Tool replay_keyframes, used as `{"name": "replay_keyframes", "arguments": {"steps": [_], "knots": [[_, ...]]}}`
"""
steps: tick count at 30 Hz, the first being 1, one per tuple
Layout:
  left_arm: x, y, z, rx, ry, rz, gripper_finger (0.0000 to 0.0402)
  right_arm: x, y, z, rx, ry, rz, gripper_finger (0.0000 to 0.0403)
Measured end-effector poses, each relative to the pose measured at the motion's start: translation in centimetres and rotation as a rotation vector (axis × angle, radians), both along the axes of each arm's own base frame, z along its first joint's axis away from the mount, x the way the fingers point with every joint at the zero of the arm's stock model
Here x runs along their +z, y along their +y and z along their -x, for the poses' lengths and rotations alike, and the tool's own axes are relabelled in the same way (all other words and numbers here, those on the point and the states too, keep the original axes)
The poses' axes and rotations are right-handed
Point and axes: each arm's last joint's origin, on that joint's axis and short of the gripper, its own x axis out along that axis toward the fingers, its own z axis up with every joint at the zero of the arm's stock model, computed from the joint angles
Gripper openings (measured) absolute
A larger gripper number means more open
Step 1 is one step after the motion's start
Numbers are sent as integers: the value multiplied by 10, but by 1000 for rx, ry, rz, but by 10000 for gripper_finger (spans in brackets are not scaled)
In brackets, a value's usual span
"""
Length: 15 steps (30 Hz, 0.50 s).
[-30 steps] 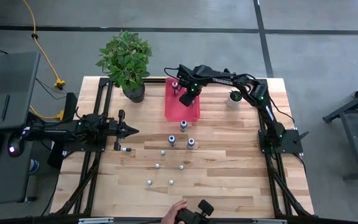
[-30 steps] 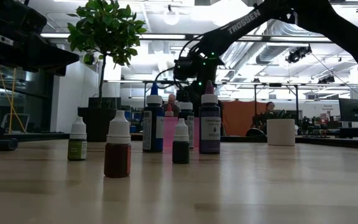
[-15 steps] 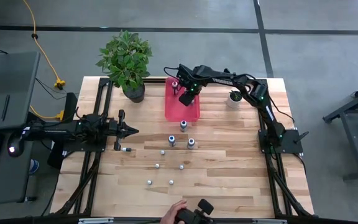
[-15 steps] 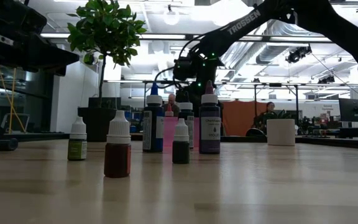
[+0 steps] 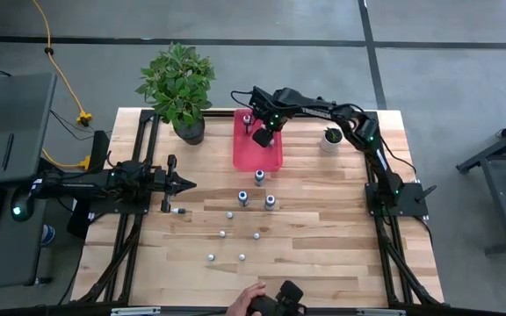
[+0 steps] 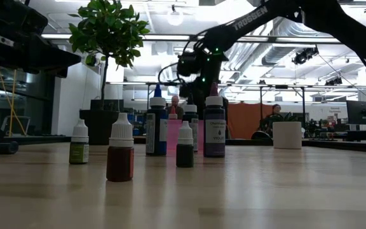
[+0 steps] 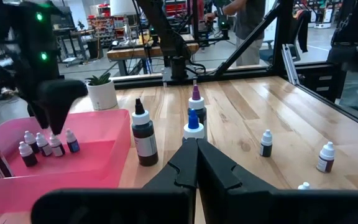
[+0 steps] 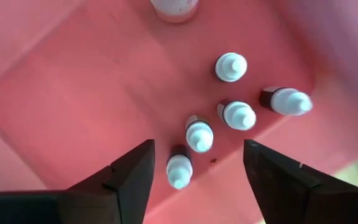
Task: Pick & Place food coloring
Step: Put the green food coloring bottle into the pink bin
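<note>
The food coloring is in two groups. Several tiny white-capped bottles (image 8: pixel 199 134) stand upright in the pink tray (image 5: pixel 246 156) at the table's far middle. Several more bottles (image 5: pixel 243 199) stand loose on the wooden table nearer its middle, three of them taller (image 6: pixel 214 129). My right gripper (image 8: pixel 197 180) hangs open over the tray, pointing down. One small bottle (image 8: pixel 178 170) stands below the gap between its fingers, untouched. My left gripper (image 7: pixel 196 163) waits shut and level at the table's left (image 5: pixel 183 184), with nothing in it.
A large potted plant (image 5: pixel 178 88) stands at the far left beside the tray. A small white pot (image 5: pixel 330 139) stands at the far right. A person's hand (image 5: pixel 251 297) with a dark device shows at the table's near edge. Bare wood lies on the right half.
My right gripper has opened above the pink tray and has lifted slightly. The bottles on the table and my left arm have kept still.
</note>
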Motion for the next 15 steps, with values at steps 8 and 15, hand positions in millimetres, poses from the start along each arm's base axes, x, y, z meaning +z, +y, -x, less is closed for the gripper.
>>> {"name": "replay_keyframes", "arguments": {"steps": [8, 15], "knots": [[0, 0, 0, 0, 0, 0, 0, 59, 15, 15, 38, -97, 44, 239], [0, 0, 0, 0, 0, 0, 0, 123, 47, 33, 119, -220, 130, 239]]}}
